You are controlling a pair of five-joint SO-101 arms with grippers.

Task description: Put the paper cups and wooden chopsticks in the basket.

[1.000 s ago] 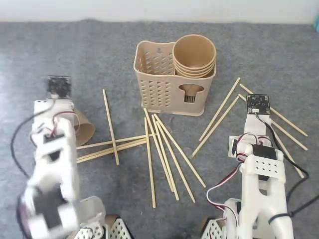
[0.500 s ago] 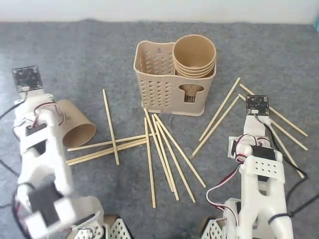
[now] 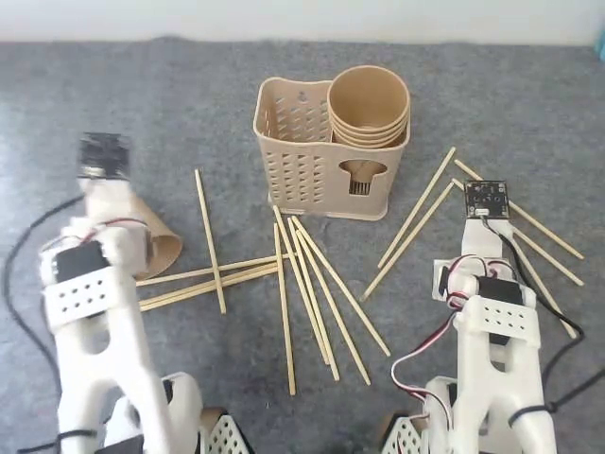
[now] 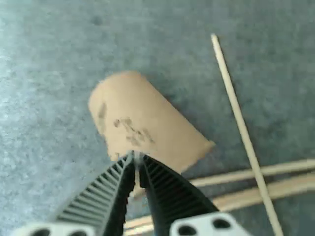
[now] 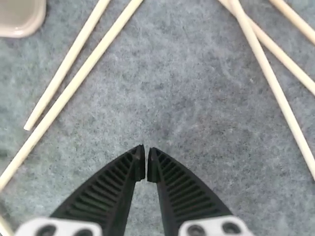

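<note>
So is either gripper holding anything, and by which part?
Nothing is held: the left gripper is shut, empty, over the lying paper cup; the right gripper is shut over carpet.

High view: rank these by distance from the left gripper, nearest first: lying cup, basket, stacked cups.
1. lying cup, just ahead of the left gripper.
2. basket, mid-table, farther right.
3. stacked cups, in the basket's right compartment, farthest.

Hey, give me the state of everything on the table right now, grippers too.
basket: upright, cup stack in one compartment.
stacked cups: upright, nested, in the basket.
loose cup: on its side on the table.
chopsticks: lying scattered on the table, none in the basket.
left gripper: shut, over the loose cup.
right gripper: shut, holding nothing.
</note>
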